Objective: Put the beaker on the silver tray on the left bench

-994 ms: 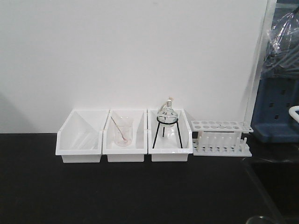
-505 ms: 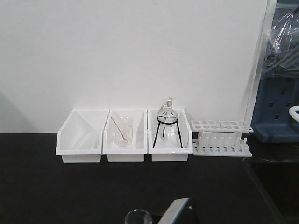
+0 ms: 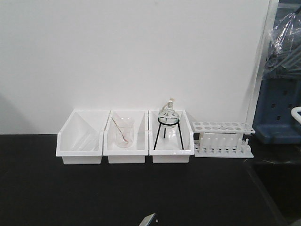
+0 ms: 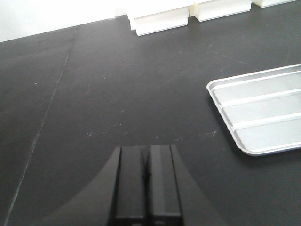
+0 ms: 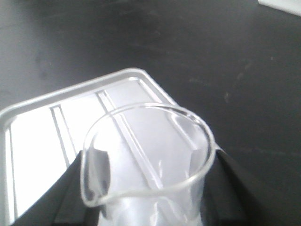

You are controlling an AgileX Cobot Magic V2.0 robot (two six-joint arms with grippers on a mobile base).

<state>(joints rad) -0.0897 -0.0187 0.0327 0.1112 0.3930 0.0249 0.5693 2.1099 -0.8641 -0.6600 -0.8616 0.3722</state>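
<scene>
In the right wrist view, the small clear beaker (image 5: 150,193) fills the lower frame, its round rim and pour spout facing the camera. My right gripper (image 5: 148,169) is shut on it, one dark finger (image 5: 70,188) against each side of the glass. The beaker hangs over the near right corner of the silver tray (image 5: 47,127), which lies on the black bench. In the left wrist view, my left gripper (image 4: 145,149) is shut and empty, low over the bench, with the silver tray (image 4: 263,94) to its right. The front view shows only a grey sliver of the arm (image 3: 148,219).
Against the back wall stand three white bins (image 3: 80,141). The middle bin holds a clear beaker with a pinkish rod (image 3: 124,134), and the right bin a flask on a black tripod (image 3: 168,120). A white test-tube rack (image 3: 222,139) stands to their right, with blue equipment (image 3: 277,108) at the far right.
In the front view, the beaker's rim went from the lower right corner to bottom centre with the grey arm. Both then dropped below the frame, leaving a sliver of the arm.
</scene>
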